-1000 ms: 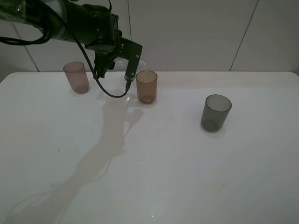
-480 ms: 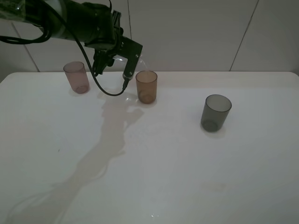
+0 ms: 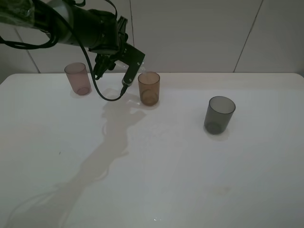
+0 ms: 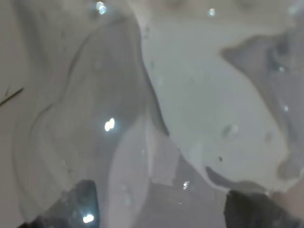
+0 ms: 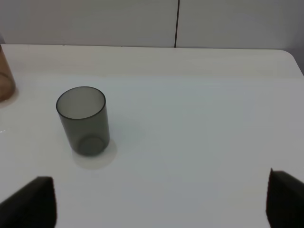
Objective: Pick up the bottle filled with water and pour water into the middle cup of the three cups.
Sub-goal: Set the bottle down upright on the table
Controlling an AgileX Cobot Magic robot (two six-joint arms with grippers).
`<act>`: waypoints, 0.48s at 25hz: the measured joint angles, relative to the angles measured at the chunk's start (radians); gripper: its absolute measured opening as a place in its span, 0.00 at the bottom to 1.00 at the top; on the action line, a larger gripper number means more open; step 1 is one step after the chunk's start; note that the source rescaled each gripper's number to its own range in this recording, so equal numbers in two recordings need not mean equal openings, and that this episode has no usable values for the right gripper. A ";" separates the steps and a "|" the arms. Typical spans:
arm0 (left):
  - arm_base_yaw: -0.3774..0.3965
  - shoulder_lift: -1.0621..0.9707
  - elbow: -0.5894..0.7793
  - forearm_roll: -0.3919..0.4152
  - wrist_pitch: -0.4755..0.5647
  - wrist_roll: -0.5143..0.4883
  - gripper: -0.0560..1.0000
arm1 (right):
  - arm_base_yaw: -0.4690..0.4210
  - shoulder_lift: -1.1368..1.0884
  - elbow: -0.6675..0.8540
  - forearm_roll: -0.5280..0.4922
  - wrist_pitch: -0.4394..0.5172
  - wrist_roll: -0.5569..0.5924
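My left gripper (image 3: 117, 65) is shut on the clear bottle (image 4: 156, 95) and holds it tilted above the table, just left of the amber middle cup (image 3: 148, 88). In the exterior view the bottle is hard to make out between the dark fingers. It fills the left wrist view, with water drops on its wall. The pink-mauve cup (image 3: 78, 78) stands at the left and the dark grey cup (image 3: 219, 114) at the right. My right gripper (image 5: 156, 209) is open and empty, back from the grey cup (image 5: 83, 119).
The white table (image 3: 156, 161) ends at a tiled wall right behind the cups. The left arm's black cable (image 3: 102, 92) hangs low between the pink and amber cups. The amber cup's edge (image 5: 4, 78) shows in the right wrist view.
My left gripper has dipped a little and tilted the bottle further, still beside the amber cup. The faint stream seen at the cup's rim half a second ago no longer shows.
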 joint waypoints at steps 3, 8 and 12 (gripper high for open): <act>0.000 0.000 0.000 0.014 0.000 0.002 0.06 | 0.000 0.000 0.000 0.000 0.000 0.000; 0.000 0.000 -0.001 0.037 -0.015 0.008 0.06 | 0.000 0.000 0.000 0.006 0.000 0.000; 0.000 0.000 -0.001 0.065 -0.028 0.010 0.06 | 0.000 0.000 0.000 0.000 0.000 0.000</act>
